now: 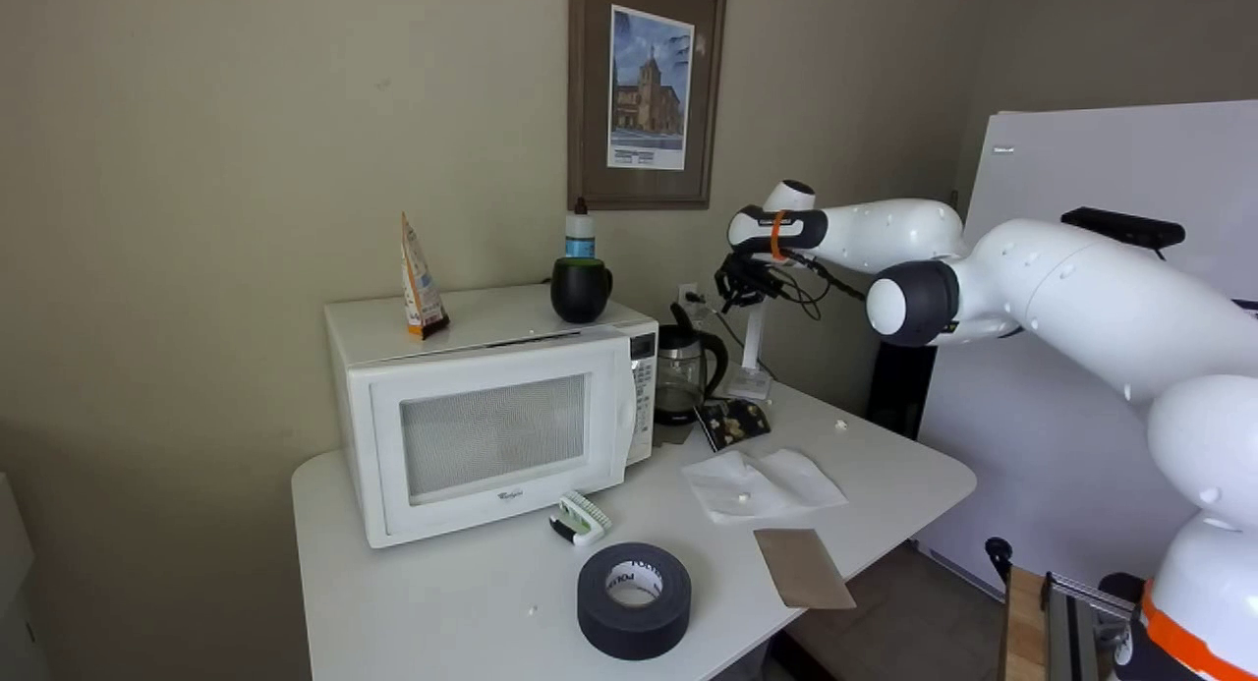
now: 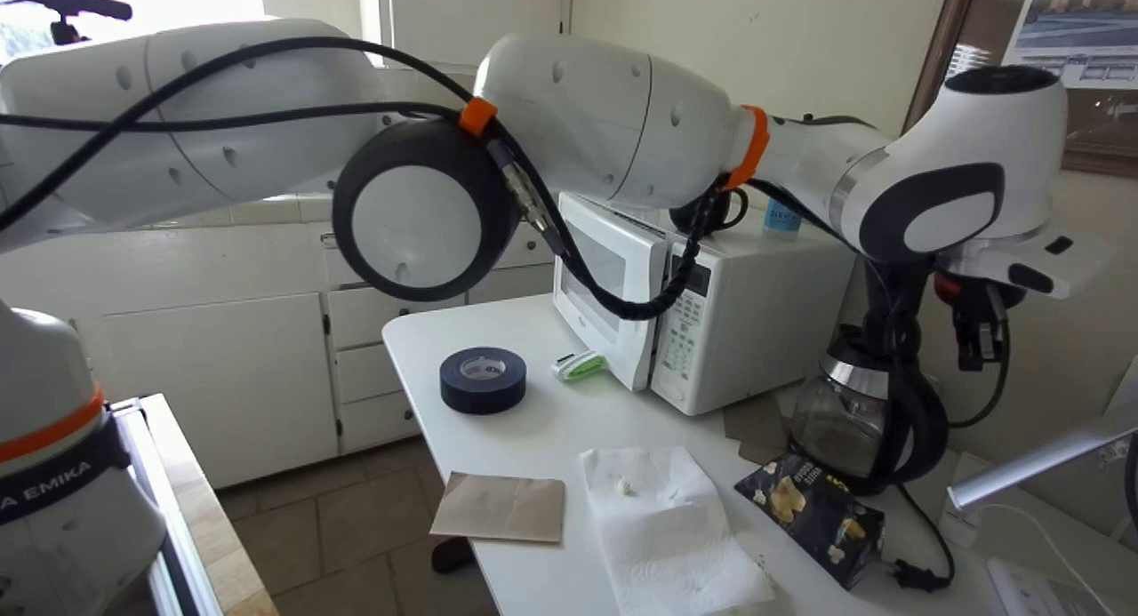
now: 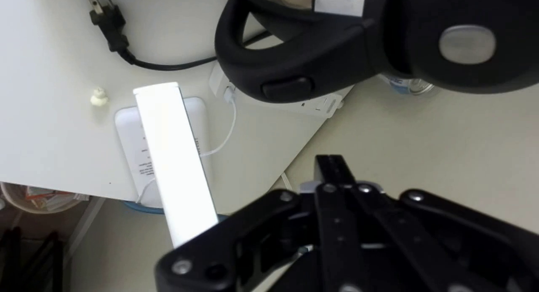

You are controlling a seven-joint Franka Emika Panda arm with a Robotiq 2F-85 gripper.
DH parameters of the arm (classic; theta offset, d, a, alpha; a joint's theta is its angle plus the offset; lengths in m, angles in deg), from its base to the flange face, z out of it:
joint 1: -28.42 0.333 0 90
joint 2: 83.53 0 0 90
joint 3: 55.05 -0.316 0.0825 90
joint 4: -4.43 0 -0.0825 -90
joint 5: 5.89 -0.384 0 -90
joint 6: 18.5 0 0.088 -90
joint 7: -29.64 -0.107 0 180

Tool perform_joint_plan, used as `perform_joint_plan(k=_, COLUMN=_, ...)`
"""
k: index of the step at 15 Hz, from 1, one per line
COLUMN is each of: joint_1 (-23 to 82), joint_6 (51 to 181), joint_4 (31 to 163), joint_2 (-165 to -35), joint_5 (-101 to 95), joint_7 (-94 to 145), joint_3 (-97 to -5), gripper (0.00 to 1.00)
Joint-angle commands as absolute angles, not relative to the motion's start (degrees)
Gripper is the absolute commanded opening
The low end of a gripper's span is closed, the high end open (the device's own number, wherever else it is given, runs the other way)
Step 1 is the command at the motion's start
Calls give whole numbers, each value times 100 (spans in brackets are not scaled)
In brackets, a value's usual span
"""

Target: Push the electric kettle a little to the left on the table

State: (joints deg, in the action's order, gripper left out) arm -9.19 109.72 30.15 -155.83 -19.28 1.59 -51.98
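The electric kettle (image 1: 678,381) stands upright on the white table (image 1: 442,612), just right of the microwave. It has a glass body, black handle and black base; it also shows in an exterior view (image 2: 836,425). A black piece, seemingly its lid, stands up from its top. In the wrist view its handle (image 3: 294,60) is large at the upper right. My gripper (image 3: 330,157) is shut and empty, with its fingertips together. It is apart from the handle in the wrist view. In an exterior view my gripper (image 1: 727,298) hangs above and to the right of the kettle.
The microwave (image 1: 491,435) carries a mug (image 1: 580,290), a bottle and a bag. A snack bag (image 2: 809,514), paper towel (image 2: 667,527), brown paper (image 2: 498,507), brush (image 1: 580,519) and tape roll (image 1: 634,622) lie on the table. A white lamp (image 3: 174,157) stands near the gripper.
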Motion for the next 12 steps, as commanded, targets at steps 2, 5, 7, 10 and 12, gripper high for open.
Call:
perform_joint_plan(k=2, joint_1=-1194, joint_6=9341, joint_4=3334, joint_2=-14877, joint_5=-2025, joint_7=865, joint_3=-5556, gripper=0)
perform_joint_plan(k=5, joint_1=-1259, joint_6=8419, joint_4=3239, joint_2=-14689, joint_5=-1860, joint_7=1572, joint_3=-5516, gripper=0)
perform_joint_plan(k=7, joint_1=-1217, joint_6=8087, joint_4=3165, joint_2=-14613, joint_5=-1645, joint_7=2070, joint_3=-5381, gripper=0)
perform_joint_plan(k=10, joint_1=-1089, joint_6=8173, joint_4=3075, joint_2=-14504, joint_5=-1372, joint_7=2799, joint_3=-5280, gripper=0)
perform_joint_plan(k=12, joint_1=-991, joint_6=8286, joint_4=3005, joint_2=-14407, joint_5=-1278, joint_7=3141, joint_3=-5293, gripper=0)
